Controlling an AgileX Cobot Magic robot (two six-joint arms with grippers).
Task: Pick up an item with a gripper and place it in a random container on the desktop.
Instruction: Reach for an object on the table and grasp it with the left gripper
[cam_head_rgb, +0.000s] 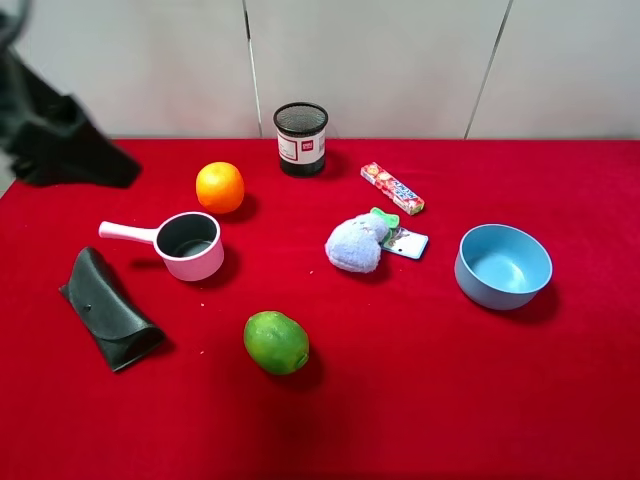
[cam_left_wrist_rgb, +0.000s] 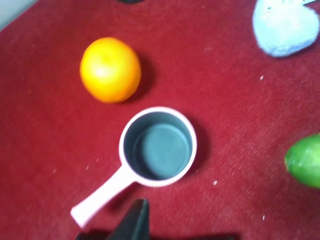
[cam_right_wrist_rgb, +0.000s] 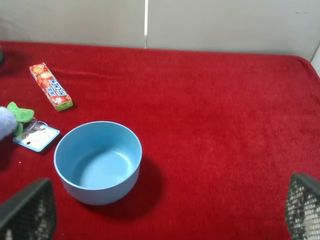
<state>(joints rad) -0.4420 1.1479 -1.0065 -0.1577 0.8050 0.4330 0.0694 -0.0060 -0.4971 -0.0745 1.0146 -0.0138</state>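
Note:
The pale-blue plush toy (cam_head_rgb: 357, 244) lies near the middle of the red table, its green bow (cam_right_wrist_rgb: 20, 112) and white tag (cam_right_wrist_rgb: 36, 136) pointing toward the light-blue bowl (cam_head_rgb: 503, 265). The bowl (cam_right_wrist_rgb: 97, 162) is empty and stands to the plush's right. My right gripper (cam_right_wrist_rgb: 165, 212) is open and empty, with its mesh-padded fingers (cam_right_wrist_rgb: 27, 212) on the near side of the bowl; it is out of the high view. My left gripper (cam_left_wrist_rgb: 135, 222) shows as one dark tip, seemingly shut and empty, held high over the pink saucepan (cam_left_wrist_rgb: 157, 147). The plush also shows in the left wrist view (cam_left_wrist_rgb: 285, 27).
An orange (cam_head_rgb: 220, 187), the pink saucepan (cam_head_rgb: 190, 245), a black case (cam_head_rgb: 108, 308) and a lime (cam_head_rgb: 276, 342) lie on the left half. A black mesh cup (cam_head_rgb: 301, 138) and a candy pack (cam_head_rgb: 392, 188) are at the back. The left arm (cam_head_rgb: 55, 135) hangs at the back left.

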